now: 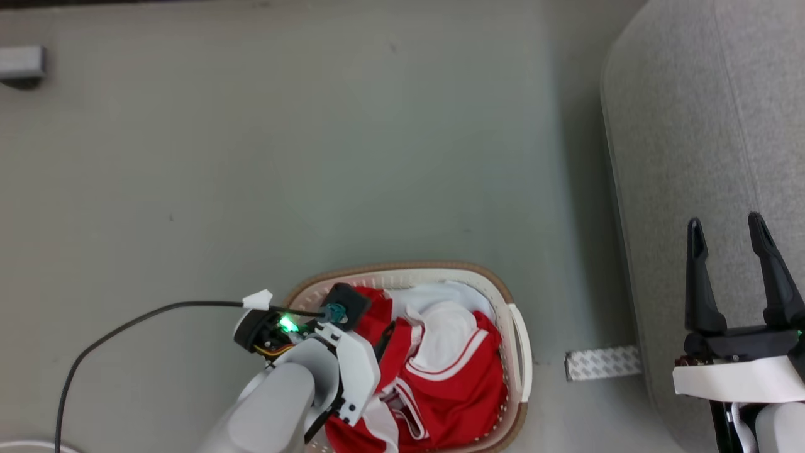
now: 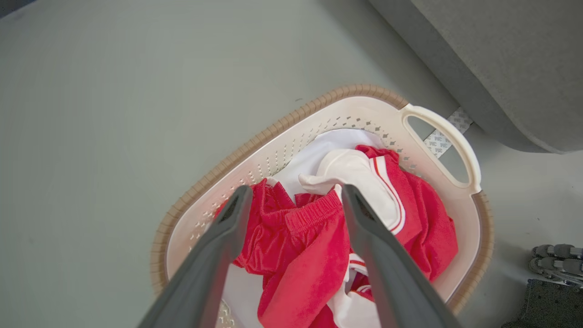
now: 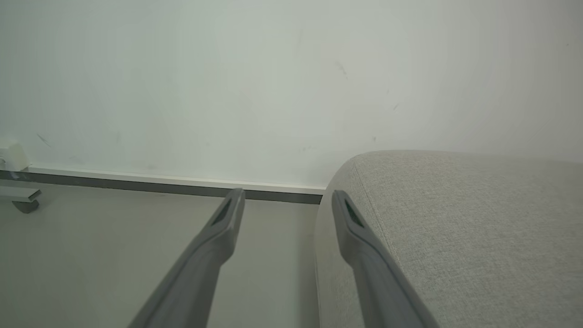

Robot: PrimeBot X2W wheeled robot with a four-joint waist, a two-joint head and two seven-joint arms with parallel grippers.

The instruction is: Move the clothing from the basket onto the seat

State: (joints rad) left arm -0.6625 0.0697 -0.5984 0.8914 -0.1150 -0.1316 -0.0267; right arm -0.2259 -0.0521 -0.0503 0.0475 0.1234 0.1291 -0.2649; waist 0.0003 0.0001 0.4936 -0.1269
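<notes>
The cream basket (image 1: 402,272) with a tan rim stands on the floor at the bottom centre. In it lies the red clothing (image 1: 456,393) with white stripe trim, bunched up with a plain white cloth (image 1: 448,327). My left arm (image 1: 343,362) reaches over the basket's left side. In the left wrist view my left gripper (image 2: 296,196) hangs open well above the red clothing (image 2: 300,246), higher than the basket's rim, holding nothing. The light grey seat (image 1: 710,157) fills the right side. My right gripper (image 1: 726,226) is open and empty over the seat's edge (image 3: 478,218).
A patterned tape strip (image 1: 600,363) lies on the floor between basket and seat. A black cable (image 1: 126,321) trails left from my left wrist. A grey block (image 1: 22,63) sits at the far left. The right wrist view faces a pale wall and dark baseboard (image 3: 159,184).
</notes>
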